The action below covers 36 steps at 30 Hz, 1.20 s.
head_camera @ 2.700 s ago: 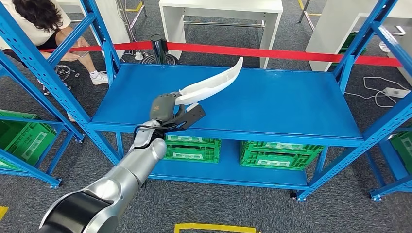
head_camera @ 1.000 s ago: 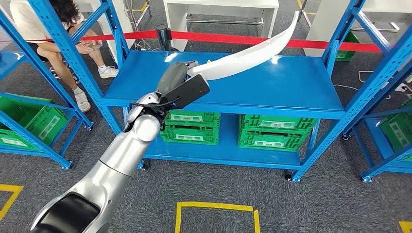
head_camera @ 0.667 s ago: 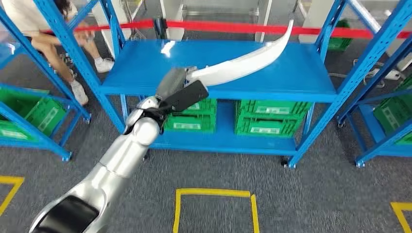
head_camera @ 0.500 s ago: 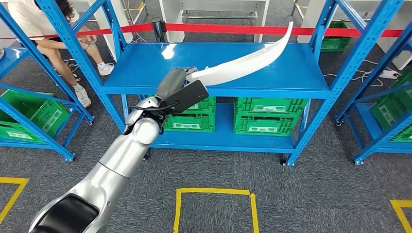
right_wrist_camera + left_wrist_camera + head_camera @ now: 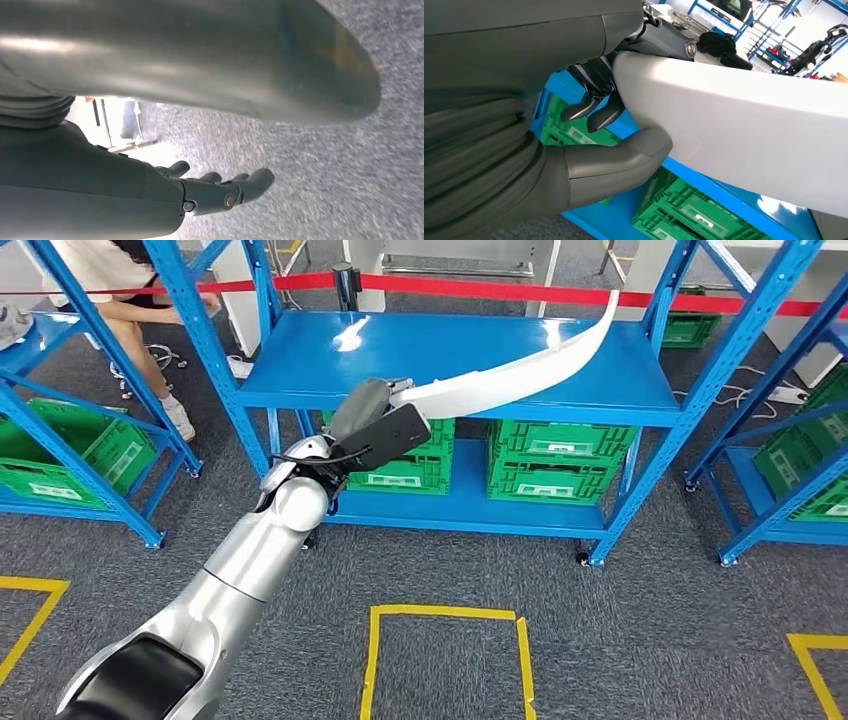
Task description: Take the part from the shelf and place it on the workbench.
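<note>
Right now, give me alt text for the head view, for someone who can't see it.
The left robot hand holds one end of a long, curved white part, raised in front of a blue shelf. Green crates sit on the shelf's lower level, a red barrier tape runs behind it, and a person sits at the upper left.

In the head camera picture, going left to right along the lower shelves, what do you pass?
Green crate in the left rack → left hand gripping the white curved part → green crate under the middle shelf → green crates in the right rack.
</note>
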Each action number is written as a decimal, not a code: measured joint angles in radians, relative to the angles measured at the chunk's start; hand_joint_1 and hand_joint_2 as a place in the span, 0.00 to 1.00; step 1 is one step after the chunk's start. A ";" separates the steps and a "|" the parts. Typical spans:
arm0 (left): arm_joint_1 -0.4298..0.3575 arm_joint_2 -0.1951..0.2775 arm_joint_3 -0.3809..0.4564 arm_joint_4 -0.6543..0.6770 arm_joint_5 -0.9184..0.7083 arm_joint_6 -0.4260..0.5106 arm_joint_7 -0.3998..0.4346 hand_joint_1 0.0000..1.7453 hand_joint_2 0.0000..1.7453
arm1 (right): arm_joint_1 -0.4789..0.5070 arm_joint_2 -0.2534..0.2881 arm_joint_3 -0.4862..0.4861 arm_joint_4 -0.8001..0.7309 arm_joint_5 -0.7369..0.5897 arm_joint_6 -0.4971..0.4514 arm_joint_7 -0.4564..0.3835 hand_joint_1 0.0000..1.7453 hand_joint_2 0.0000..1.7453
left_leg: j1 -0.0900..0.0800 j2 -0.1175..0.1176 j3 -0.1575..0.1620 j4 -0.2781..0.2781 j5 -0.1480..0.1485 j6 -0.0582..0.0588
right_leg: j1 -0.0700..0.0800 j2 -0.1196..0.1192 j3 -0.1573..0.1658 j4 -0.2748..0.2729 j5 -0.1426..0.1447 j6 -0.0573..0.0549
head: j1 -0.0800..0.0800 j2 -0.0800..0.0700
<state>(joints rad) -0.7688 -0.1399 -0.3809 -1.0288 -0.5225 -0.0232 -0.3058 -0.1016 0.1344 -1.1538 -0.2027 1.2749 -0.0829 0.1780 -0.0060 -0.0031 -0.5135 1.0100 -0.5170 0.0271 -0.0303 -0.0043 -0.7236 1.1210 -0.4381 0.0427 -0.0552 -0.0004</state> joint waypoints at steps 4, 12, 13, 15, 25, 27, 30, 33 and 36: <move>0.001 0.000 -0.001 0.008 0.002 -0.016 0.000 1.00 1.00 | 0.000 -0.005 -0.010 0.000 -0.011 0.001 0.002 0.00 0.00 | -0.004 -0.019 -0.042 0.007 0.030 0.004 | 0.007 0.004 -0.056 0.197 -0.115 0.000 | 0.004 0.000; -0.001 0.002 -0.005 0.012 0.004 -0.017 0.000 1.00 1.00 | 0.000 -0.008 -0.016 0.000 -0.012 -0.008 -0.003 0.00 0.00 | -0.007 -0.079 -0.085 0.025 0.053 -0.027 | 0.015 0.035 0.128 -0.078 -0.041 -0.036 | 0.005 0.000; -0.001 0.004 -0.006 0.013 0.004 -0.018 0.001 1.00 1.00 | -0.001 -0.008 -0.016 0.000 -0.011 -0.008 -0.002 0.00 0.00 | -0.007 -0.078 -0.089 0.028 0.051 -0.032 | 0.013 0.025 0.129 -0.082 -0.038 -0.042 | 0.005 0.000; -0.001 0.007 -0.006 0.013 0.004 -0.018 0.000 1.00 1.00 | -0.001 -0.006 -0.016 0.000 -0.009 -0.008 -0.001 0.00 0.00 | -0.008 -0.051 -0.116 0.078 0.019 -0.043 | 0.007 0.004 0.130 -0.091 -0.031 -0.054 | -0.001 0.000; 0.005 0.016 -0.008 0.021 0.008 -0.021 0.000 1.00 1.00 | 0.003 -0.004 -0.016 0.000 -0.010 -0.008 -0.001 0.00 0.00 | 0.000 0.067 -0.072 0.025 0.046 -0.047 | 0.012 -0.106 0.129 -0.087 -0.032 -0.041 | -0.006 0.000; 0.004 0.018 -0.008 0.023 0.010 -0.021 0.000 1.00 1.00 | 0.001 -0.004 -0.018 0.000 -0.011 -0.009 -0.001 0.00 0.00 | -0.004 0.048 -0.075 0.017 0.049 -0.031 | 0.013 -0.126 0.133 -0.091 -0.029 -0.028 | -0.005 0.000; 0.003 0.022 -0.008 0.027 0.010 -0.021 0.002 1.00 1.00 | -0.001 -0.002 -0.019 0.000 -0.014 -0.009 0.001 0.00 0.00 | 0.002 0.013 -0.073 0.005 0.063 -0.011 | 0.006 -0.080 0.123 -0.052 -0.060 -0.010 | -0.003 0.000; 0.009 0.023 -0.008 0.035 0.009 -0.020 0.004 1.00 1.00 | 0.006 -0.002 -0.020 0.000 -0.014 -0.009 0.001 0.00 0.00 | 0.004 -0.024 -0.080 0.004 0.071 -0.002 | 0.007 -0.006 0.035 0.135 -0.153 -0.008 | 0.003 0.000; 0.022 0.026 -0.008 0.045 0.009 -0.020 0.006 1.00 1.00 | 0.012 -0.003 -0.021 0.000 -0.013 -0.008 0.002 0.00 0.00 | 0.002 -0.068 -0.088 0.013 0.072 -0.001 | 0.012 0.006 0.020 0.155 -0.129 -0.015 | 0.003 0.000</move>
<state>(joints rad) -0.7464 -0.1136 -0.3891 -0.9837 -0.5137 -0.0435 -0.2997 -0.0898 0.1318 -1.1743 -0.2028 1.2623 -0.0914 0.1797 -0.0037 -0.0714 -0.6015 1.0229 -0.4447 0.0261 -0.0181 0.0019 -0.7038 1.2758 -0.5666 0.0277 -0.0518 -0.0004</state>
